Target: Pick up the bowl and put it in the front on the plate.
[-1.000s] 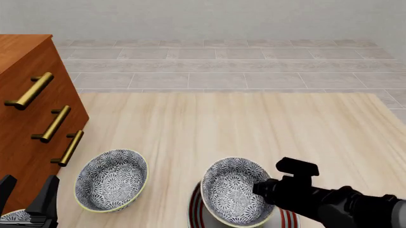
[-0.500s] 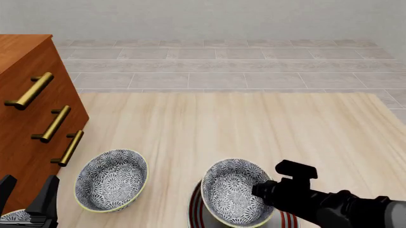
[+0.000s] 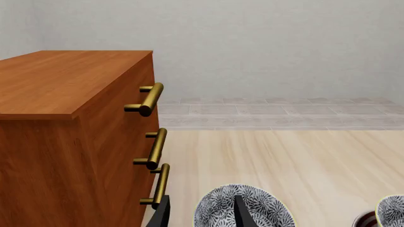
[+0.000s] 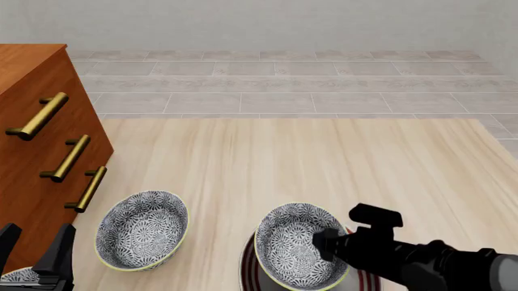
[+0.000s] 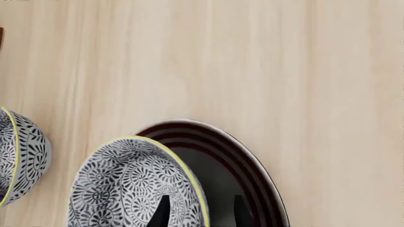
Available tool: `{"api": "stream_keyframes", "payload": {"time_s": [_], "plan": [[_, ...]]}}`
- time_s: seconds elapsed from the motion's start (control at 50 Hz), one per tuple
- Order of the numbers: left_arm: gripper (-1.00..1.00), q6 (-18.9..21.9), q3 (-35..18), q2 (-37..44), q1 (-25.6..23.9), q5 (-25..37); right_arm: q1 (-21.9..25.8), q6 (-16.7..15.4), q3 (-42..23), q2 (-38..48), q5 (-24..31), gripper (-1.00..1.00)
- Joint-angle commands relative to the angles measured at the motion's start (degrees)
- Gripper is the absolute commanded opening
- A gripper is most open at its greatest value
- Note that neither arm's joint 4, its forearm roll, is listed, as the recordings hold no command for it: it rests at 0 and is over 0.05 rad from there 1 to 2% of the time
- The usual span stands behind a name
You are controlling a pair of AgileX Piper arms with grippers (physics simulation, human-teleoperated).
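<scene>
Where the left wrist view looked along the left tool (image 3: pixel 200 213), its two dark fingers stood spread and empty above a look-alike patterned bowl (image 3: pixel 243 208) on the pale wood-grain desk (image 3: pixel 284 156), beside a glossy brown cabinet (image 3: pixel 69 132) with brass bar handles.

In the front view, the deep round bowl (image 4: pixel 293 245), floral blue-grey with a yellow rim, sat tilted over the flat red-ringed plate (image 4: pixel 247 273), and the right tool (image 4: pixel 324 242) reached its rim.

In the right wrist view, the right tool's fingers (image 5: pixel 162 213) straddled the bowl's wall, one inside, one outside.
</scene>
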Motion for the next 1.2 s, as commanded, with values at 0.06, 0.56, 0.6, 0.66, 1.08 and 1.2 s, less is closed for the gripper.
{"api": "stream_keyframes", "payload": {"time_s": [0.06, 0.56, 0.6, 0.66, 1.08, 1.2], "plan": [[1.00, 0.0, 0.0, 0.0, 0.0, 0.0, -0.7, -1.2, -2.1, -2.7, 3.7, 1.00], [1.00, 0.0, 0.0, 0.0, 0.0, 0.0, -2.2, -5.0, -11.1, -9.7, 14.8, 1.00], [1.00, 0.0, 0.0, 0.0, 0.0, 0.0, -2.3, -5.3, -11.5, -10.1, 15.4, 1.00], [1.00, 0.0, 0.0, 0.0, 0.0, 0.0, -2.4, -5.5, -12.1, -10.4, 15.9, 1.00], [1.00, 0.0, 0.0, 0.0, 0.0, 0.0, -4.5, -8.9, -21.8, -13.2, 21.6, 1.00], [1.00, 0.0, 0.0, 0.0, 0.0, 0.0, -4.8, -9.5, -23.9, -13.5, 22.3, 1.00]]}}
